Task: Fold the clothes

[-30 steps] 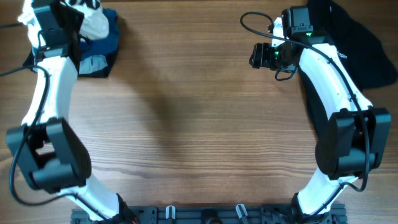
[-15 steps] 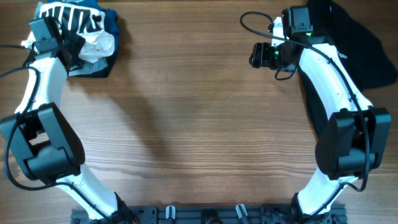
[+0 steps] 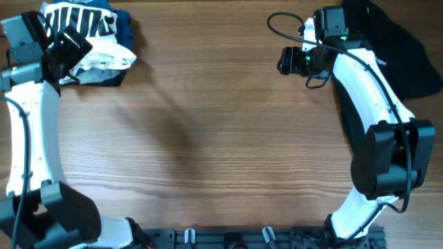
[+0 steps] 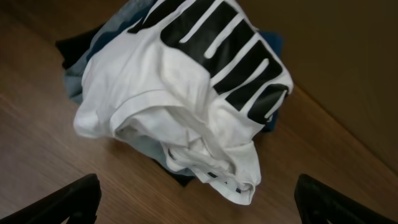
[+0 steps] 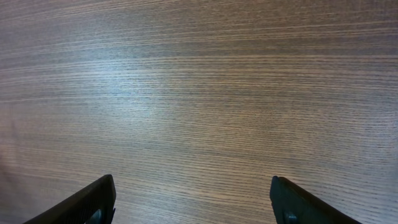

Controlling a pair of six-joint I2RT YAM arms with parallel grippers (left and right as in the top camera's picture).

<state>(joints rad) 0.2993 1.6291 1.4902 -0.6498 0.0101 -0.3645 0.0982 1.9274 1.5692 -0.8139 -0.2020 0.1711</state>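
Left gripper (image 3: 67,48): hangs at the far-left corner of the table (image 3: 221,138), just on the near-left side of the pile. In the wrist view its fingers stand wide apart (image 4: 199,204), one at each lower edge of the picture, with nothing between them but wood and the loose near edge of the cloth.

Pile of clothes (image 3: 104,48): sits in the far-left corner, heaped and unfolded.

White T-shirt (image 4: 186,93): lies on top of the pile, crumpled, its bold black block print turned up on the far side. A hem or sleeve curls over in soft rolls toward the near edge.

Blue garment (image 3: 126,24): shows from under the T-shirt on the right side of the pile.

Pale-blue garment (image 4: 109,43): shows at the far-left edge of the pile in the wrist view, under the white cloth.

Dark garment (image 3: 107,77): forms the bottom layer, jutting out on the near side.

Right gripper (image 3: 287,61): is at the far right of the table, pointing left. Its wrist view shows the fingers apart (image 5: 193,202) over bare wood, holding nothing.

Black shirt (image 3: 405,52): is spread in the far-right corner behind the right arm, partly hidden by it, with a small white mark on the cloth.
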